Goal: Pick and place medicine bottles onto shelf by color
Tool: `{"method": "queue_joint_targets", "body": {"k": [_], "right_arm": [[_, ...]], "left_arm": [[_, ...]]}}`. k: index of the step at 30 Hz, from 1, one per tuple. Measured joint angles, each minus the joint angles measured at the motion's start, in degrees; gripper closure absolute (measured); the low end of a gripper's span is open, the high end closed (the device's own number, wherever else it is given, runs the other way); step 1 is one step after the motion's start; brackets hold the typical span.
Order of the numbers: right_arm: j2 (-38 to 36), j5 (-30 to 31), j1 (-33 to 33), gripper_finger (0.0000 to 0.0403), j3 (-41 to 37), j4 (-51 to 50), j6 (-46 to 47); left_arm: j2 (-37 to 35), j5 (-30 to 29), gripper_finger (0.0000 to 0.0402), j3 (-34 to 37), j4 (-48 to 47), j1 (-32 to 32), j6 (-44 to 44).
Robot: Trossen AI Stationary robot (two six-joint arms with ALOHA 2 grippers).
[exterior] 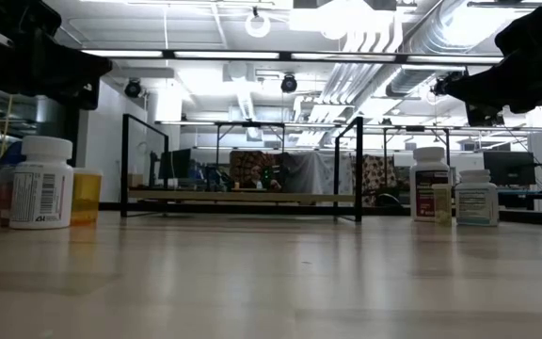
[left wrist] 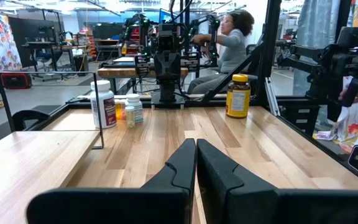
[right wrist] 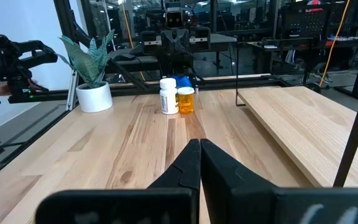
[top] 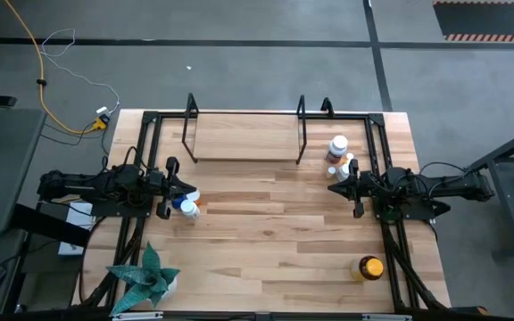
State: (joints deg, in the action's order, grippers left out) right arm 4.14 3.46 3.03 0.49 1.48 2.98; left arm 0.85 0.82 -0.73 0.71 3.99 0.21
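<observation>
We see the black wire shelf (top: 244, 134) standing empty on its wooden floor, between and beyond both claws. Three upright bottles, white (right wrist: 168, 96), orange (right wrist: 186, 99) and blue (top: 186, 207), cluster just beside the left claw (top: 188, 188). White bottles (top: 337, 147) stand just beside the right claw (top: 334, 186), and the amber bottle (top: 369, 267) stands well apart from it.

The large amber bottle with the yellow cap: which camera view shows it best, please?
The left wrist view: the amber bottle stands unobstructed, cap and label plain. The high view shows it only from above, near the table's front right. The low and right wrist views miss it.
</observation>
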Motion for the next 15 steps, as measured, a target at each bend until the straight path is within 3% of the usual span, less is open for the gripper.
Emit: {"method": "queue_joint_targets", "body": {"k": [10, 15], "right_arm": [[0.02, 0.0, 0.02, 0.0403, -0.02, 0.34, 1.31], [0.02, 2.98, 0.0, 0.0403, -0.01, 14.69, 4.05]], "left_arm": [[0.0, 0.0, 0.0396, 0.0, 0.0, 0.0, -0.02], [0.02, 0.0, 0.0396, 0.0, 0.01, 0.02, -0.01]]}}
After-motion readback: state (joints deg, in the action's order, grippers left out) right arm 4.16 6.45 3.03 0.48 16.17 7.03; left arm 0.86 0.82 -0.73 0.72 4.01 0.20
